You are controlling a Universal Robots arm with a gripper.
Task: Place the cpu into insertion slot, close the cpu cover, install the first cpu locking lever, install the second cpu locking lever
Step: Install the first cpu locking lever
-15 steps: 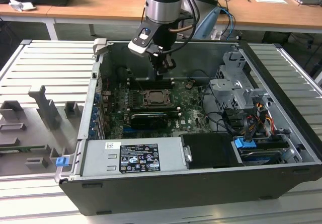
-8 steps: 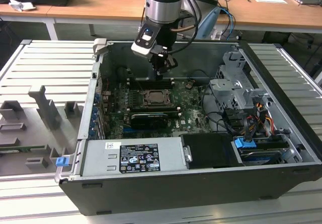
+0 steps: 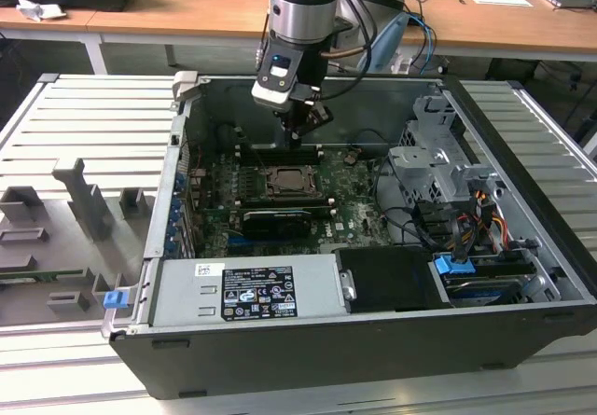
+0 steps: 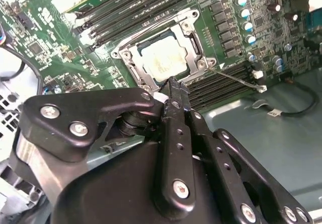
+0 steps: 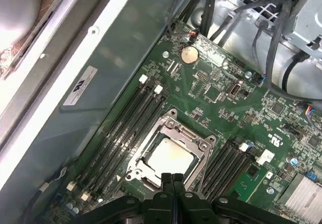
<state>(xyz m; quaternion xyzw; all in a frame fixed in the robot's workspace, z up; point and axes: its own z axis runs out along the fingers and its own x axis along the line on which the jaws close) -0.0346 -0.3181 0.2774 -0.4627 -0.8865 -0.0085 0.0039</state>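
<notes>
Deep in big black steel PC case [image 3: 326,354], above green circuit board [image 5: 221,98], arm's black gripper [image 5: 171,176] hangs w/ jaws pressed together, empty. Square silver-edged insertion slot [image 5: 135,169] sits directly below tips; thin silver cpu cover [image 5: 193,136] seems shut over dull grey cpu [image 5: 168,158]. Thin wire lever [image 4: 234,76] juts from slot's corner.

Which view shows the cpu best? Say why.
First wrist view: the cpu lies near and whole, framed by the cover. The second wrist view shows it aslant, beside the tool. The exterior view shows it far off.
</notes>
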